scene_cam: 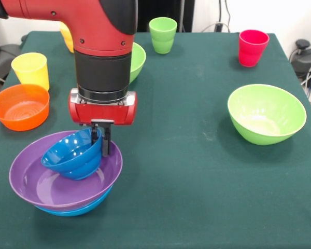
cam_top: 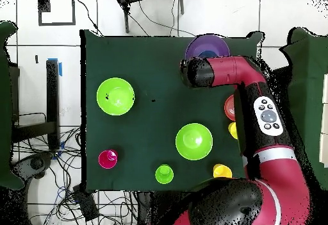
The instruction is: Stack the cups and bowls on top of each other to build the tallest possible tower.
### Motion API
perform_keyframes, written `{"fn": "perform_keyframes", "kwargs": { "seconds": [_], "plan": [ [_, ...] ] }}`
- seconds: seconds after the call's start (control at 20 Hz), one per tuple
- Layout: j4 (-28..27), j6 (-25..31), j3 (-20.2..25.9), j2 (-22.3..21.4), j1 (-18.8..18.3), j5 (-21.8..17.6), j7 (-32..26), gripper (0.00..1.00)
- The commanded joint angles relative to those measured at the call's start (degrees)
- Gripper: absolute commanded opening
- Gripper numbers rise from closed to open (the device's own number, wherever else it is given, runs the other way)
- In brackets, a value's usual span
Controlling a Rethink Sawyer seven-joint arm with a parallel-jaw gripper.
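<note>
tower: wide purple bowl point(scene_cam: 57, 184) nested upright in the large blue bowl point(scene_cam: 75, 211), only the blue rim showing beneath, near corner of the surface
small blue bowl point(scene_cam: 72, 154): tilted on its side inside the purple bowl, mouth turned up and away, rim between the fingers point(scene_cam: 108, 141)
small orange bowl point(scene_cam: 19, 106): upright, empty, beside the tower
light green bowls: one point(scene_cam: 266, 113) upright, well apart across the surface; the other point(scene_cam: 137, 60) farther back, partly hidden
cups: yellow point(scene_cam: 30, 70) by the orange bowl; orange-yellow point(scene_cam: 67, 37) mostly hidden; light green point(scene_cam: 163, 35) and red point(scene_cam: 252, 47) upright along the far edge
</note>
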Motion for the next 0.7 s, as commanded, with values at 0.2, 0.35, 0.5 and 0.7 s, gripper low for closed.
{"fn": "perform_keyframes", "kwargs": {
  "seconds": [0.2, 0.35, 0.5, 0.7],
  "plan": [
    [-0.93, -0.38, 0.41, 4.34, -1.65, -3.45, -12.09, 0.00],
    [-0.29, -0.42, 0.19, 3.83, -1.47, -3.47, -11.46, 0.00],
    [0.08, -0.92, -0.14, 3.74, -1.05, -3.62, -10.34, 0.00],
    [0.57, -1.12, -0.28, 3.36, -0.93, -3.64, -9.91, 0.00]
  ]
}}
